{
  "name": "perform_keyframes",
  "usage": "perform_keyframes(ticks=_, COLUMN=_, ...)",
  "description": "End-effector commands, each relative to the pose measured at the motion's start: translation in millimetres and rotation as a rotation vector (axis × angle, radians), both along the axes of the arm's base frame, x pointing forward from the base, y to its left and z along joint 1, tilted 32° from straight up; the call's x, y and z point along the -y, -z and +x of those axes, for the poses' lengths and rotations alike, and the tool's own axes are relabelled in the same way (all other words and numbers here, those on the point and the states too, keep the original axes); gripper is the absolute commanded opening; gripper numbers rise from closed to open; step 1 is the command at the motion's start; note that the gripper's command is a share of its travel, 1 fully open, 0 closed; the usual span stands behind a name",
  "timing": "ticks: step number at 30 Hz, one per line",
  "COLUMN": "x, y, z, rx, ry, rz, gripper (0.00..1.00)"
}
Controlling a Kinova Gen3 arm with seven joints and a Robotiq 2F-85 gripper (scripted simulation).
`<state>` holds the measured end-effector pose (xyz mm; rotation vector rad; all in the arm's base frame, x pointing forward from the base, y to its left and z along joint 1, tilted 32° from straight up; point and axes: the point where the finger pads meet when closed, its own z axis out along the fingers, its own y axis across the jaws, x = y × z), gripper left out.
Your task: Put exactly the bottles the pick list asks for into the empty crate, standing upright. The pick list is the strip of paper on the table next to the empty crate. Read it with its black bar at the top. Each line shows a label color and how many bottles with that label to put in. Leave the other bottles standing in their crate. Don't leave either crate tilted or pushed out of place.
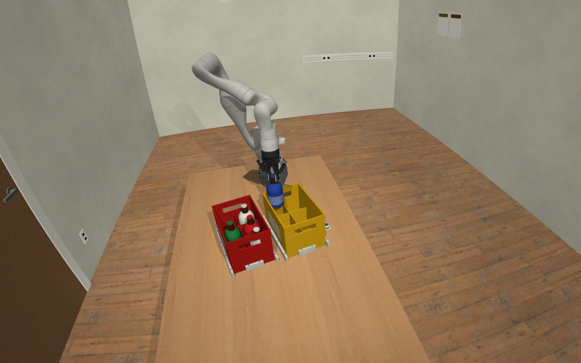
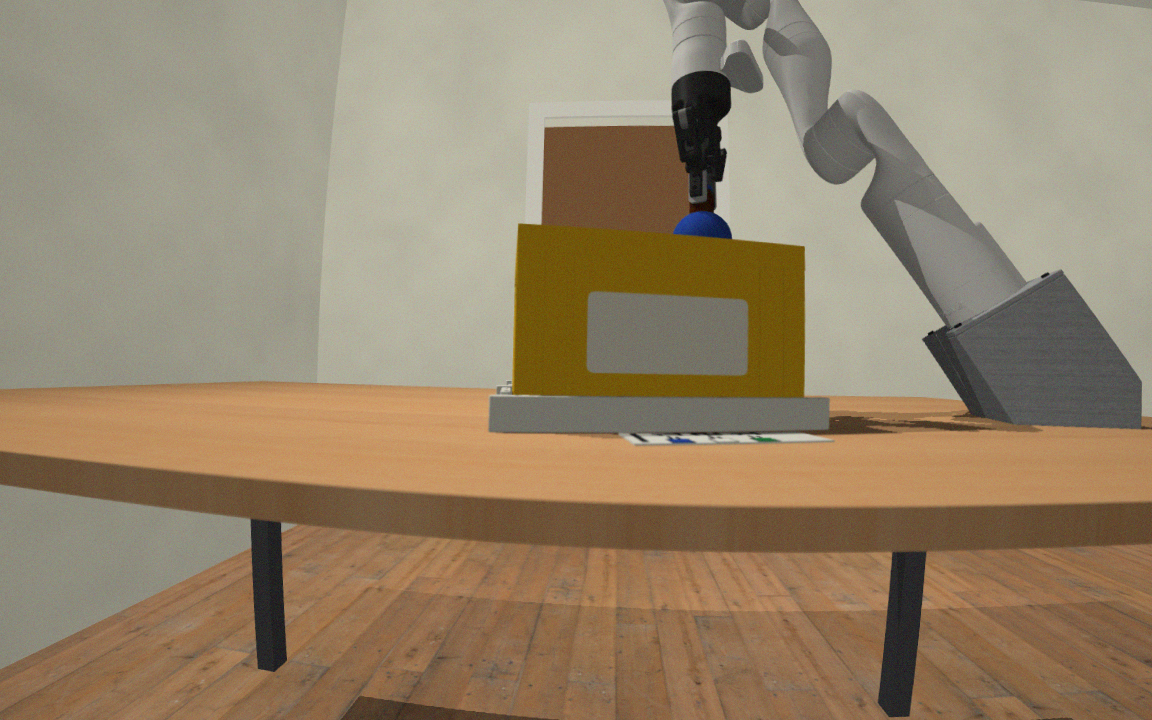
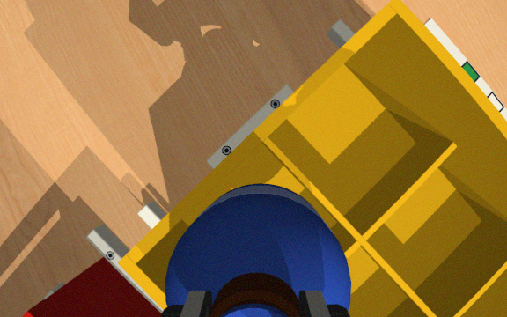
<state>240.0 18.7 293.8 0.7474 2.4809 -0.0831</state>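
Observation:
My gripper (image 1: 273,175) (image 2: 702,186) (image 3: 255,304) is shut on the neck of a blue bottle (image 1: 275,194) (image 2: 702,225) (image 3: 258,238). The bottle is upright, its lower part inside the back-left compartment of the yellow crate (image 1: 305,239) (image 2: 553,331) (image 3: 319,72); its base is hidden. The other yellow compartments in view are empty. The red crate (image 1: 251,254) (image 3: 77,295) holds a green bottle (image 1: 232,233), a red bottle (image 1: 250,227) and two white-capped bottles, one a white bottle (image 1: 245,215). The pick list (image 2: 732,438) (image 3: 444,41) shows blue, white and green squares; its numbers are hidden or unreadable.
Pale rails (image 1: 306,250) (image 2: 652,414) (image 3: 249,128) stand around both crates on the wooden table (image 1: 283,306) (image 2: 383,465). The red crate stands close beside the yellow one. The yellow crate's walls and dividers rise close around the held bottle. The arm base (image 2: 1054,358) is behind the crates.

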Motion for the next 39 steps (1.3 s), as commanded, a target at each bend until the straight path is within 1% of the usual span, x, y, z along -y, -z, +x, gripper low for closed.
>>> perform_keyframes(ticks=1, x=0.3, y=1.8, z=1.4, rx=0.001, ry=0.000, rz=0.000, gripper=0.10)
perform_keyframes(ticks=39, x=7.3, y=30.7, z=17.8, rx=0.001, ry=0.000, rz=0.000, gripper=0.10)
